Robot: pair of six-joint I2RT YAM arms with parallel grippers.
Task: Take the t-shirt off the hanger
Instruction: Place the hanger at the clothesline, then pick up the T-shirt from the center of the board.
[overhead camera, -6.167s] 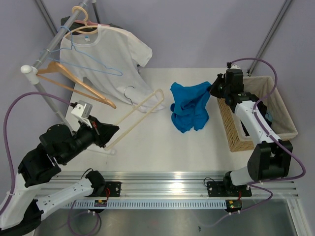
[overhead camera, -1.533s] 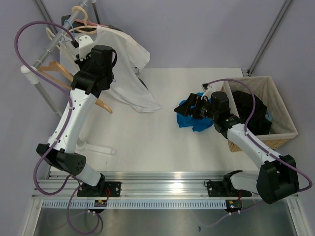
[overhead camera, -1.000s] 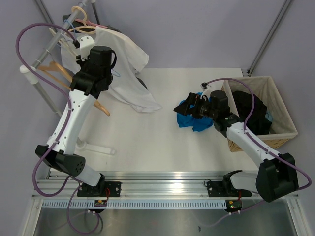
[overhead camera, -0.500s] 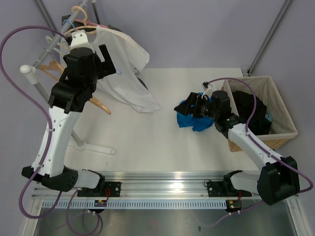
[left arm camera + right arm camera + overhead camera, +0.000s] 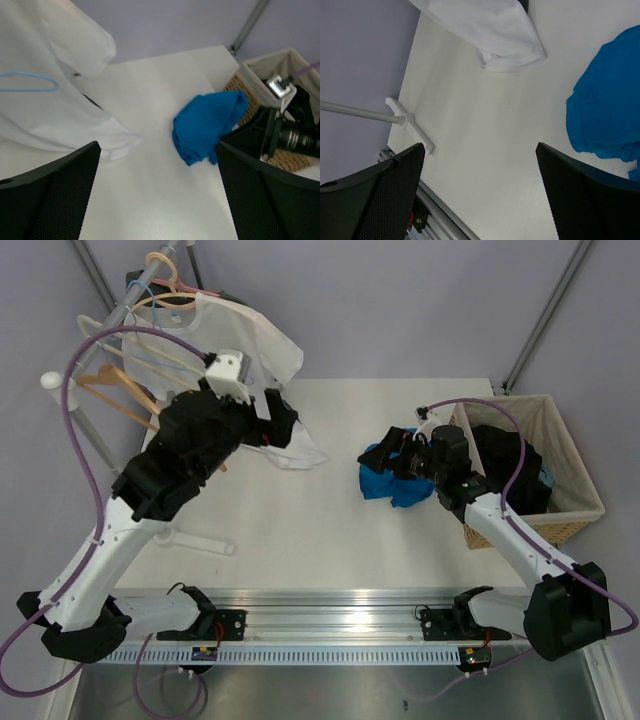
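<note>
Standing wide open, left gripper [image 5: 157, 200] and right gripper [image 5: 480, 200] both hold nothing.

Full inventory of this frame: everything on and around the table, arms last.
white t-shirt: 1, white, hung on the rack at far left, hem trailing onto the table
hangers: several, wood, blue wire and pale plastic, on the rack
rack: 1, white and grey, left edge of the table
blue garment: 1, blue, crumpled at table centre-right
basket: 1, tan wicker, right edge of the table
dark clothing: a heap, count unclear, black, inside the basket
table: 1, white
left gripper: 1, black, open, empty, near the t-shirt's hem
right gripper: 1, black, open, empty, over the blue garment
</note>
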